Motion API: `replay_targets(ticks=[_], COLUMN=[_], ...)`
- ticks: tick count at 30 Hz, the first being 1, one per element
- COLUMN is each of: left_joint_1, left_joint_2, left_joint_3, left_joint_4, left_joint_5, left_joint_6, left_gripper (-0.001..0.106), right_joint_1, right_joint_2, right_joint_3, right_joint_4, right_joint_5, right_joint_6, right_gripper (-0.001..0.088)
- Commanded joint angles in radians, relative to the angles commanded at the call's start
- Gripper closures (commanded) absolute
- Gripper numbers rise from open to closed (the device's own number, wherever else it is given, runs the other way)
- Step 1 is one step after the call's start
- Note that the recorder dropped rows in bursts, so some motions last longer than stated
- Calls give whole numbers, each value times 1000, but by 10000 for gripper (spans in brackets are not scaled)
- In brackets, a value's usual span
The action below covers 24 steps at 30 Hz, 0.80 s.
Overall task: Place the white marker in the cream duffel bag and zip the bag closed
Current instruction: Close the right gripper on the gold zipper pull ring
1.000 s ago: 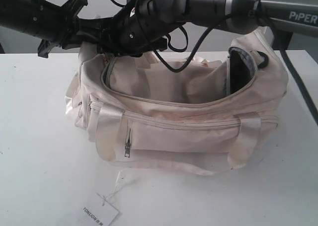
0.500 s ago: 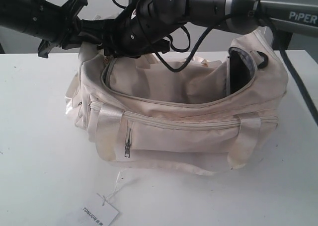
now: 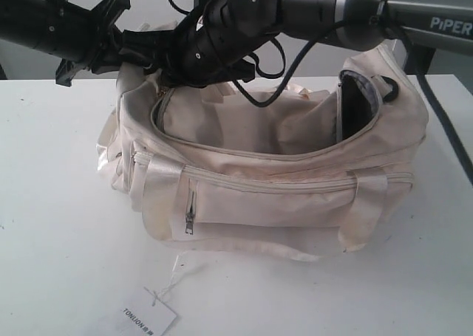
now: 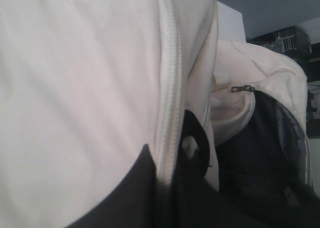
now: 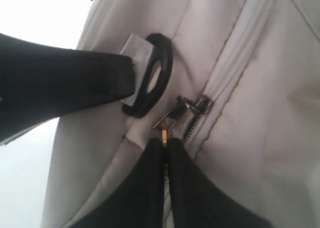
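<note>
The cream duffel bag (image 3: pixel 281 196) lies on the white table with its curved top zipper open and black lining (image 3: pixel 356 107) showing at the right end. My right gripper (image 3: pixel 166 77) reaches across to the bag's left end. There it (image 5: pixel 165 145) is shut on the gold zipper pull (image 5: pixel 163 133), beside a black ring (image 5: pixel 167 62). My left gripper (image 3: pixel 142 57) holds that same end; its fingers (image 4: pixel 170 180) are shut on the bag's zipper edge (image 4: pixel 167 112). The white marker is out of view.
A white paper tag (image 3: pixel 148 317) on a string lies on the table (image 3: pixel 59 203) in front of the bag. A front zip pocket (image 3: pixel 189 218) faces the camera. Both arms and their cables (image 3: pixel 259 63) crowd above the bag's back left.
My right gripper has shut on the zipper pull and shifted slightly at the bag's left end. The left arm and the bag have barely moved.
</note>
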Motion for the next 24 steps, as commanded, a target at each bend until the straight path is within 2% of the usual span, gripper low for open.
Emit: replay_targets(ticks=[9,14,24], left_joint_1=[0,0,0], left_joint_2=[0,0,0], left_joint_3=[0,0,0], left_joint_4=[0,0,0], left_joint_5=[0,0,0], left_joint_6=[2,2,2], left_gripper=[1053,1053,1053], right_joint_1=[0,0,0], right_joint_2=[-50,-50,-50], right_joint_3=[0,0,2], right_joint_4=[0,2,90], right_joint_5=[58,147,233], right_joint_6=[0,-16,-106], right_gripper=[868,868,868])
